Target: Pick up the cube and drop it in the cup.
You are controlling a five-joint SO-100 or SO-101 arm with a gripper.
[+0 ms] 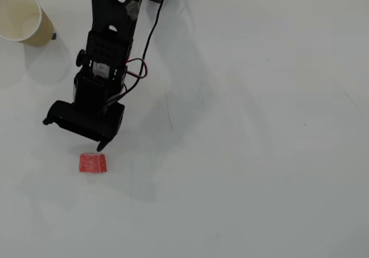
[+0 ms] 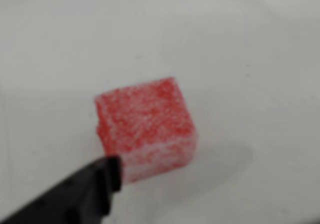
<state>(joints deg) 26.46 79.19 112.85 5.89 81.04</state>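
The cube point(image 1: 93, 163) is a small red speckled block lying on the white table at the lower left of the overhead view. My black gripper point(image 1: 76, 135) hangs just above and behind it, jaws spread, nothing between them. In the wrist view the cube point(image 2: 145, 129) fills the middle, blurred. One black finger point(image 2: 85, 194) reaches in from the bottom left, its tip touching or just in front of the cube's lower left corner; the other finger is out of view. The cup point(image 1: 23, 18), beige paper with a whitish inside, stands upright at the top left corner, well away from the gripper.
The arm point(image 1: 112, 27) comes down from the top edge with red and black wires point(image 1: 138, 67) beside it. The white table point(image 1: 259, 154) stretches to the right and below the cube.
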